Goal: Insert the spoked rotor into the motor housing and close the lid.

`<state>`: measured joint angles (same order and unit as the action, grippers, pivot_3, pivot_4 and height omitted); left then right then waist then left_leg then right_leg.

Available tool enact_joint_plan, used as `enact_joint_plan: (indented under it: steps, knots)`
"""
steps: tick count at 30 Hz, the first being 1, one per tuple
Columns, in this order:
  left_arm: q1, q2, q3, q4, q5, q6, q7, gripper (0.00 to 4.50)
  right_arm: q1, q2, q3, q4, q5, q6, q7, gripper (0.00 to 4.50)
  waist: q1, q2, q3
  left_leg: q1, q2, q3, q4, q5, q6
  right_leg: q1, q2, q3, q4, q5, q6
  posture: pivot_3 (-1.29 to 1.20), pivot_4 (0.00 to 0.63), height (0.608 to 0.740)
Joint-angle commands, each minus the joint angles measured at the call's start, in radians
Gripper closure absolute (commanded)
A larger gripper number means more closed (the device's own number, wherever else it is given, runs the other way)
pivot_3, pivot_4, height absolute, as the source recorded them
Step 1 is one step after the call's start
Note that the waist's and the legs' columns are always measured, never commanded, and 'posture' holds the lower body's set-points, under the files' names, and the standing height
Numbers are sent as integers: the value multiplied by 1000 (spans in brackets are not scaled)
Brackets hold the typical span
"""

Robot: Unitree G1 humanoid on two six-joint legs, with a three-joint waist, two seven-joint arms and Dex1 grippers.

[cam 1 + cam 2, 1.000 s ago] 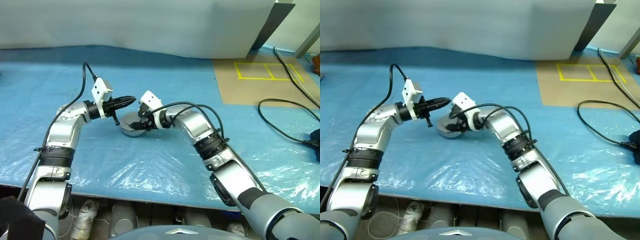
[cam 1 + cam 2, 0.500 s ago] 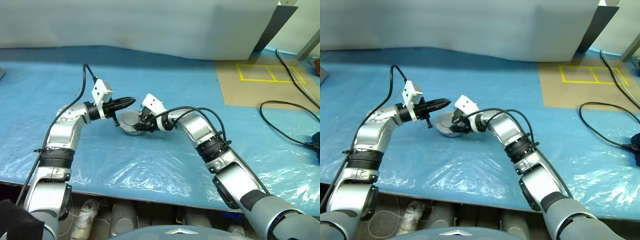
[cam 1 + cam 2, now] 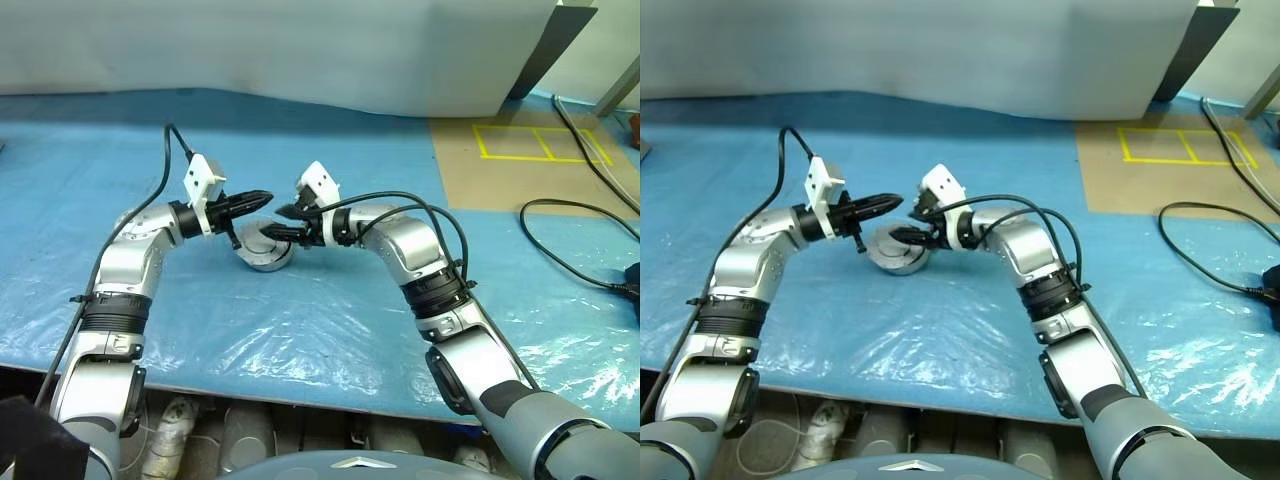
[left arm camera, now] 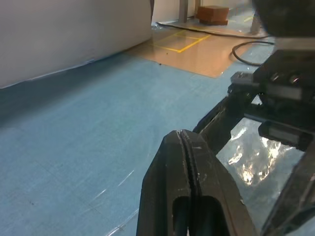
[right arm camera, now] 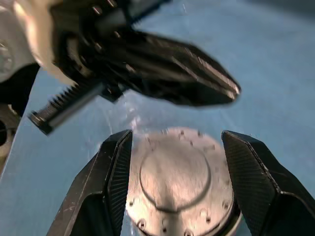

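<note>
Here's the motor housing (image 3: 264, 247), sitting on the blue plastic sheet (image 3: 300, 330) that covers the table, lid (image 5: 174, 178) down flat on top, plain silver face up with small screws around its edge. The spoked rotor can't be seen; whether it's inside I cannot tell.

The right hand (image 3: 278, 222) hangs just above the housing, coming in from the right and pointing left, its two black fingers (image 5: 109, 182) spread wide with nothing between them. From its own wrist camera the lid sits right in the gap between the fingers, below them, and the fingers look clear of it.

The left hand (image 3: 262, 200) is level, pointing toward the right hand, fingers pressed tight together, a thin seam running down the middle and nothing pinched. Its tip hovers over the middle of the housing, close to the right hand's fingertips but apart from them.

Off to the right, a brown floor patch with yellow tape squares (image 3: 535, 143) and a black cable (image 3: 580, 250) looping across the sheet.
</note>
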<state>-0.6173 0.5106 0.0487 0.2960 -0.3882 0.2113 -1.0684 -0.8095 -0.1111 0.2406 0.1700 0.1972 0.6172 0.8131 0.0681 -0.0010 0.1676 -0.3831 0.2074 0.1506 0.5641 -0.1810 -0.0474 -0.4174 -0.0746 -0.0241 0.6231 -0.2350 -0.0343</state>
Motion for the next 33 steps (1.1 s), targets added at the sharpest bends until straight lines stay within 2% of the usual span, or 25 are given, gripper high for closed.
enact_joint_plan:
  steps: [1, 5, 9, 17, 31, 33]
  knots:
    - [9, 44, 22, -41, -9, -1, -30, 4500, 36, -27, 41, -48, -32, -136, 26, 1135, 0, 0, 0, 0, 0, 0, 0, 0, 0, 0, 0, 0, 0, 0, 0, 0, 150, 740]
    - [52, 107, 15, -40, 27, -37, -56, 4500, 69, -19, 108, 23, -85, -256, 30, 38, -4, 0, 0, 0, 0, 0, 0, 0, 0, 0, 0, 0, 0, 0, 0, 0, 150, 740]
    - [99, 145, 17, -32, 84, -116, -37, 4500, 60, 17, 145, 150, -134, -335, 8, 38, -8, 0, 0, 0, 0, 0, 0, 0, 0, -1, 0, 0, 0, 0, 0, 0, 150, 740]
    - [139, 152, 64, -64, 59, -92, 14, 4500, 20, 79, 123, 306, -170, -430, -37, 38, -13, 0, 0, -1, 0, 0, 2, 0, 0, -1, 0, 0, 1, -2, -3, 0, 150, 740]
    - [134, 126, 48, -86, 49, -78, 40, 4500, 21, 114, 114, 409, -206, -465, -52, 38, -24, 0, 0, -1, 1, 0, 2, 0, 0, -1, 0, 0, 1, -2, -4, 0, 150, 740]
    - [133, 121, 44, -86, 50, -78, 43, 4500, 22, 118, 111, 413, -209, -472, -60, 408, -24, 0, 0, -1, 1, 0, 2, 0, 0, -1, 0, 0, 1, -3, -5, 0, 150, 740]
